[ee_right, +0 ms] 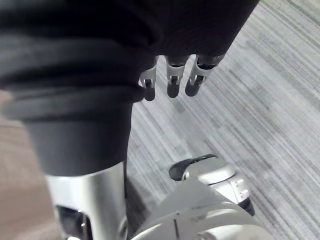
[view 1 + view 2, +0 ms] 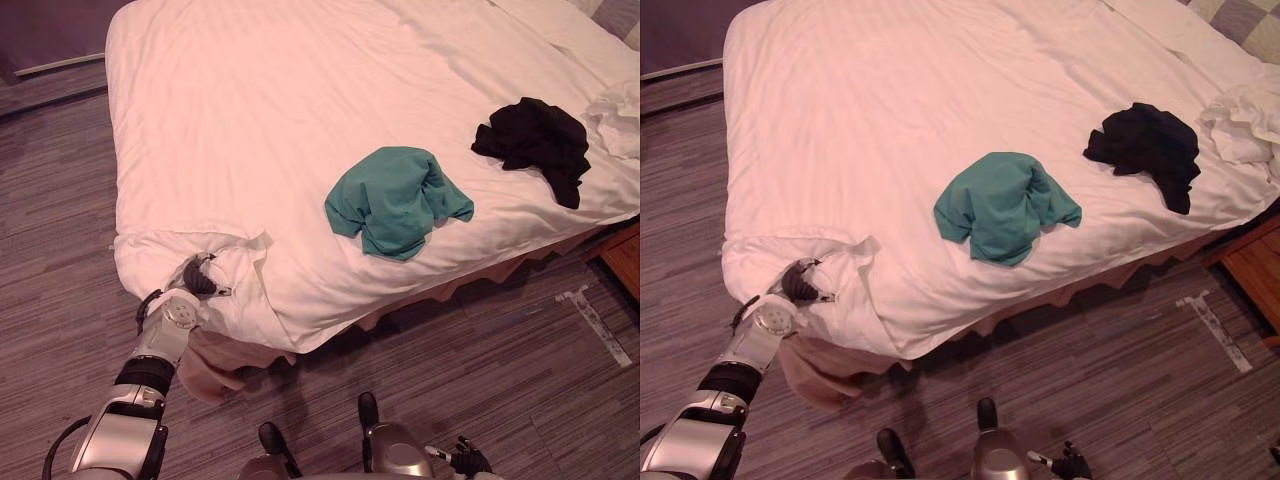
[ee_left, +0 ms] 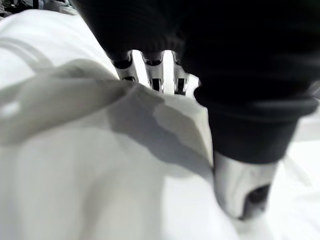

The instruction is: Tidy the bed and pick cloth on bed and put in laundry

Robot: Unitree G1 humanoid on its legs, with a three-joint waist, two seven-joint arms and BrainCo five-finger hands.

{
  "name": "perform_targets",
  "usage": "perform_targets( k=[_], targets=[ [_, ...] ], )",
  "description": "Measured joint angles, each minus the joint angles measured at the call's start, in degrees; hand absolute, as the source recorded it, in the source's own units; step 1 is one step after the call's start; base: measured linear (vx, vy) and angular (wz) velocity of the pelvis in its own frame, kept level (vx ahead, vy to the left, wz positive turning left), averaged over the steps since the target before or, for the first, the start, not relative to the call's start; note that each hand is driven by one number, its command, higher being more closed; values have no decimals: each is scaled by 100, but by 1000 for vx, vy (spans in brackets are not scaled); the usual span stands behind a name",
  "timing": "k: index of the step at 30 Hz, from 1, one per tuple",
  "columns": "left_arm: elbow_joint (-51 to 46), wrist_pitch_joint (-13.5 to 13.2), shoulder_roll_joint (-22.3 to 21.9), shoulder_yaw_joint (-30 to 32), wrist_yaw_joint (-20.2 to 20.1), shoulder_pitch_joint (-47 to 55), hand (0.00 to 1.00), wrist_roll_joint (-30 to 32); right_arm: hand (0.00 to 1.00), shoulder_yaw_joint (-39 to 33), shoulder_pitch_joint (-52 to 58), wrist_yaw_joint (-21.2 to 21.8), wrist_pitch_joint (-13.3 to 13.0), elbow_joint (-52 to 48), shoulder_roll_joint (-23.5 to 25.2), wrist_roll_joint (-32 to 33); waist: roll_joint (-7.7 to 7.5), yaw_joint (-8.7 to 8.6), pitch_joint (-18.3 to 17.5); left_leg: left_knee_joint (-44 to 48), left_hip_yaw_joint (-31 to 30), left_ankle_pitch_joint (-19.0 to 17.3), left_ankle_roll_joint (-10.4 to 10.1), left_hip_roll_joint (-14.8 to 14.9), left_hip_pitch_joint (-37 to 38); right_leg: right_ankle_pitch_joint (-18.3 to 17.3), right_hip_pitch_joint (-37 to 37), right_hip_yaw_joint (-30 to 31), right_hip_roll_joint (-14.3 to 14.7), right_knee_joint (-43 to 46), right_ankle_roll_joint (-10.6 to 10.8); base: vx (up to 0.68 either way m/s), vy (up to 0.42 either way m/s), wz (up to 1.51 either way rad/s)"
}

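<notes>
**A:** Left hand (image 2: 203, 277) is at the near corner of the bed, and look at that: a fold of the white duvet (image 2: 280, 120) sits between its fingers (image 3: 152, 75) and thumb, pinched, with cloth bunched up around it.

**B:** So we're in the bed-tidying part, I'd say. The duvet lies mostly flat across the top, but that corner is rumpled.

**A:** And the clothes? The teal cloth (image 2: 395, 200) is in a heap near the bed's front edge, and the black cloth (image 2: 535, 140) is further along to the right. Neither one is picked up.

**B:** There's a crumpled white cloth (image 2: 618, 120) just beyond the black one, too.

**A:** Right hand (image 1: 172, 80) hangs low by the robot's side, over the floor, with fingers relaxed and nothing in them.

**B:** Early days, then, by my reckoning. The corner needs settling, and both garments are yet to go to the laundry.
</notes>
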Motion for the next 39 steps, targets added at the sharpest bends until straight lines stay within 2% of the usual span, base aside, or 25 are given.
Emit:
perform_targets(
  k=[2,3,5,7,9,11,13,15,16,19,20,22,24,26,27,28,30,31,32,35,39],
  targets=[
    [-17,-3,-133,288,212,449,100,-224,0,-729,-68,-101,3,-293,-456,189,43,6,-36,-1,-15,-1,-2,5,61,-30,88,-31,-7,-25,35,47,-2,5],
    [-34,-4,-168,386,280,593,0,-301,0,-916,-83,-133,-2,-391,-604,210,60,8,-52,-2,-23,-1,-2,9,56,-36,89,-50,-7,-23,43,25,-8,10],
    [-30,36,-268,798,403,1212,0,-549,0,-1445,-169,-317,0,-806,-1120,299,113,21,-84,-2,-92,0,-1,30,57,-47,101,-149,-1,-15,51,22,-20,15],
    [17,72,-303,1072,416,1532,0,-699,0,-1595,-184,-377,0,-1111,-1311,298,113,33,-85,-2,-193,1,-2,50,69,-55,172,-228,10,-16,50,-11,-18,21],
    [22,92,-384,1476,427,1929,0,-1034,0,-1663,-208,-423,-4,-1484,-1477,286,41,104,-170,-2,-304,0,-2,65,137,-119,290,-346,13,1,21,-27,-20,32],
    [-43,84,-464,1781,436,2063,0,-1335,0,-1642,-315,-399,-6,-1725,-1559,125,-28,192,-398,-2,-359,-1,-4,79,119,-178,289,-442,8,47,19,-22,-20,19],
    [31,93,-522,2195,442,2149,0,-1546,0,-1246,-675,-210,-31,-2121,-1697,-178,-118,204,-552,-3,-455,-6,-5,70,124,-284,309,-477,-6,129,43,-40,-10,7],
    [125,182,-649,2533,536,2252,0,-1659,0,-710,-784,40,-109,-2461,-2006,-402,-127,204,-568,-3,-565,-12,6,41,91,-301,320,-568,-39,140,62,-25,-1,16],
    [193,249,-681,2625,555,2324,0,-1675,100,-553,-829,114,-115,-2549,-2107,-451,-123,204,-573,-3,-589,-12,7,31,70,-305,317,-595,-50,139,67,-1,5,23],
    [453,543,-744,2991,736,2909,0,-1766,100,165,-1178,457,-164,-2755,-2480,-608,-127,313,-646,-2,-672,-8,15,6,-3,-305,272,-704,-76,139,69,60,4,25],
    [514,665,-767,3089,824,3267,0,-1794,100,602,-1408,677,-170,-2804,-2639,-608,-153,445,-723,-1,-812,0,22,-8,-81,-289,281,-843,-100,138,44,84,-3,43],
    [512,673,-818,3081,912,3620,0,-1793,100,1144,-1852,987,-270,-2808,-2724,-599,-191,607,-770,0,-971,28,38,-37,-178,-292,305,-1010,-151,118,48,73,9,54],
    [511,550,-999,2995,884,3826,0,-1723,100,1741,-2467,1308,-370,-2893,-2730,-597,-173,809,-770,15,-1095,61,73,-84,-267,-281,311,-1114,-179,94,34,44,17,49],
    [503,391,-1227,2654,840,3935,0,-1510,100,2208,-3014,1505,-444,-3174,-2716,-576,-109,943,-730,31,-1297,121,118,-107,-415,-224,330,-1274,-213,22,20,3,22,50],
    [501,240,-1397,2351,781,3950,0,-1361,100,2498,-3491,1627,-513,-3308,-2640,-514,-66,1097,-671,33,-1351,167,142,-116,-529,-176,244,-1321,-238,19,17,-36,38,31],
    [471,151,-1494,2146,758,3926,0,-1345,100,2660,-3810,1690,-547,-3410,-2594,-370,-45,1160,-567,33,-1421,212,162,-137,-621,-170,191,-1375,-255,21,17,-106,49,38],
    [98,-191,-1667,1535,745,3863,0,-1436,100,2982,-4738,1747,-547,-3685,-2304,-72,48,1202,-79,34,-1575,385,221,-169,-1007,-104,-158,-1487,-269,141,-20,-162,44,33],
    [59,-225,-1671,1473,745,3838,0,-1466,100,3026,-4832,1753,-545,-3717,-2280,-52,62,1209,-14,34,-1588,408,228,-166,-1070,-93,-219,-1494,-270,162,-27,-189,56,15],
    [-127,-336,-1673,1264,738,3682,0,-1596,100,3201,-5167,1764,-488,-3819,-2188,104,134,1251,308,34,-1613,480,278,-168,-1274,-78,-466,-1504,-285,291,-32,-150,43,8],
    [-542,-549,-1666,1026,726,3359,0,-1782,100,3512,-5451,1801,-227,-3981,-2149,348,278,1307,858,34,-1752,627,351,-206,-1633,-77,-858,-1580,-363,541,-30,-158,55,20],
    [-915,-689,-1638,417,603,3042,0,-1982,100,3769,-5479,1780,311,-3979,-1774,598,439,1400,1029,35,-1914,771,450,-295,-2155,-76,-1381,-1733,-495,789,-13,-56,48,25]
  ],
)
